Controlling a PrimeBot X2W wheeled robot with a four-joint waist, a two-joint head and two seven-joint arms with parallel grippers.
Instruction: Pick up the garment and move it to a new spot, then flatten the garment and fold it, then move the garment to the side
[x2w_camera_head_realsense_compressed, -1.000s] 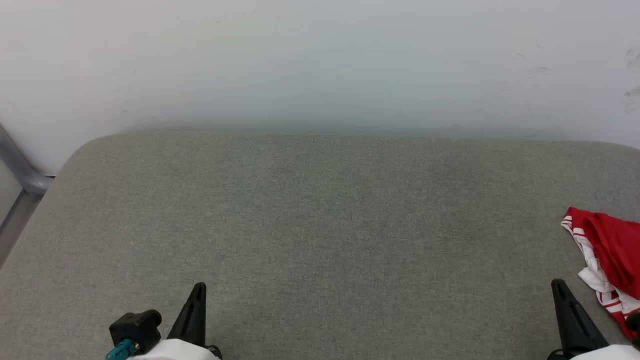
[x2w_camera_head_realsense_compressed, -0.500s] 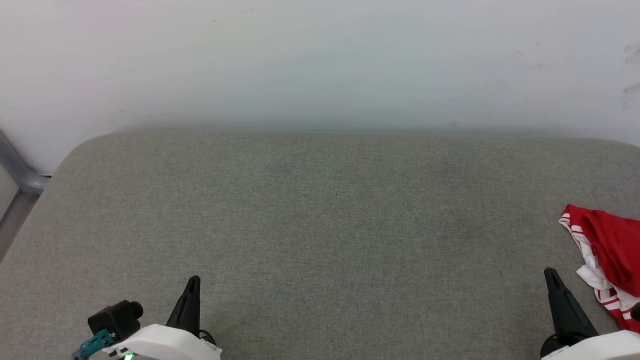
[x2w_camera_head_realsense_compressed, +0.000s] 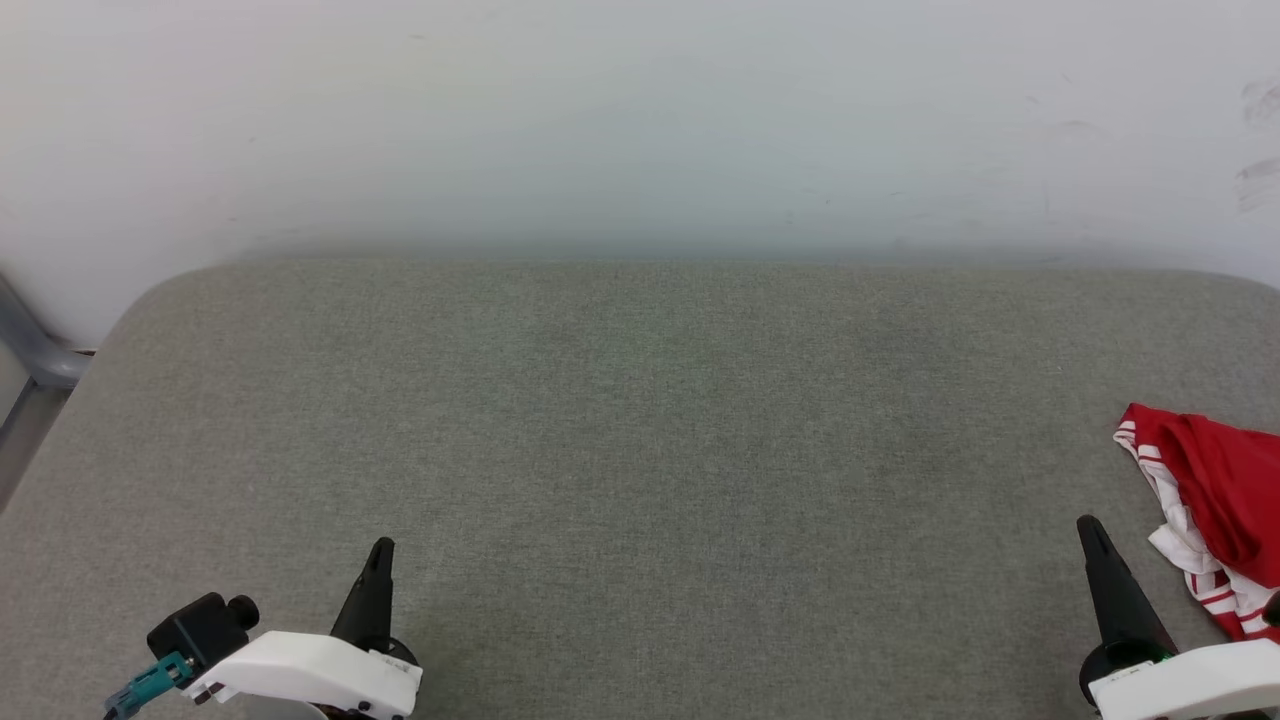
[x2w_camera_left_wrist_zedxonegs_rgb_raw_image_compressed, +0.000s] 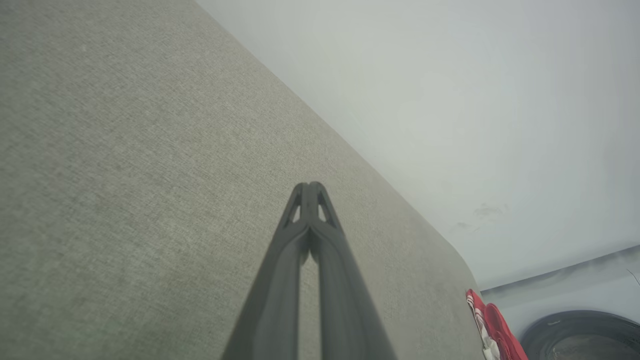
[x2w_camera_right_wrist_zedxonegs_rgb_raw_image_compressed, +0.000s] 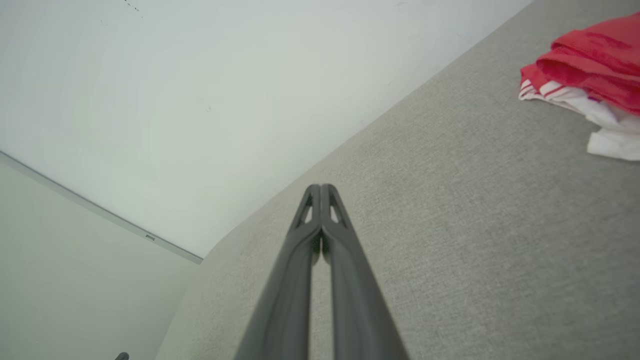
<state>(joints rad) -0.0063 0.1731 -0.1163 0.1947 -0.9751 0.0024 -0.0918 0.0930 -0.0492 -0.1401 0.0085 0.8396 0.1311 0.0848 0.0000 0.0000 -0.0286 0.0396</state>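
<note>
The red and white shirt lies crumpled at the gray tabletop's right edge, near the right pincer. That one and the left pincer are both pressed together, empty.

Grey fabric tabletop open across middle and left, far edge closed off by a white wall, right edge occupied by the crumpled garment, far-left corner flanked by a grey bar

Left gripper and right gripper have both advanced, tips farther forward
</note>
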